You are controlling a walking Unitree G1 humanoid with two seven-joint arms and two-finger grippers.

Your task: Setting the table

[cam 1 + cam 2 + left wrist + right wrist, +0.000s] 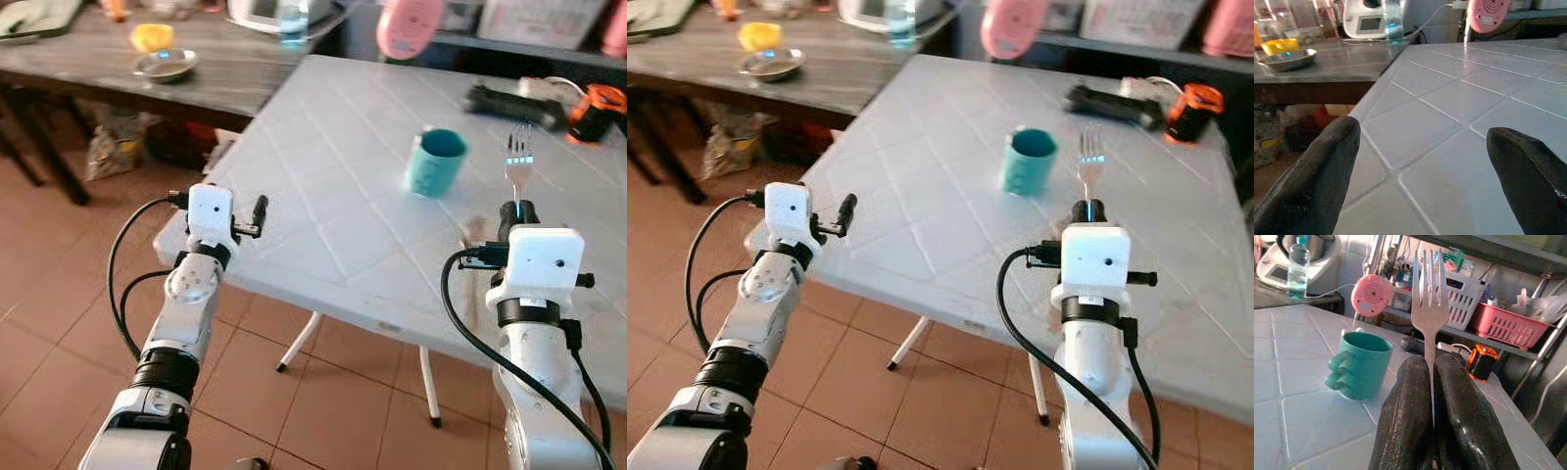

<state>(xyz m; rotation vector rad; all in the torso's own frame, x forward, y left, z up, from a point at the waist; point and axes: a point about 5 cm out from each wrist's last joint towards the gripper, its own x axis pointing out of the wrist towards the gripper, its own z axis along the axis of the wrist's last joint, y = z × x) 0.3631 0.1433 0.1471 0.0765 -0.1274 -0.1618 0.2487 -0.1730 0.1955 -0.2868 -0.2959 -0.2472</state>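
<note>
Your right gripper (1431,377) has its two black fingers pressed together on the handle of a metal fork (1427,308), which stands out past the fingertips with its tines pointing away from you. From the head camera you see the fork (518,164) held above the white table (333,186), near its right side, just to the right of the teal mug (436,162) and apart from it. The mug stands upright on the tabletop, with bare tiled surface all around it.

Your left gripper (1425,161) hangs over the near left corner of the table with its fingers (1327,161) spread wide and nothing between them. The table's left edge runs just beside that gripper (257,211), and beyond the edge the drop goes to the tiled floor (59,255).

Between your two arms the tabletop is bare from the near edge up to the mug, except for a light wooden utensil beside your right arm. At the far right corner lie a black object (509,103) and an orange and black item (598,110). To the left stands a dark wooden table (118,78) carrying a metal bowl (165,65), separated from the white table by a narrow gap.
</note>
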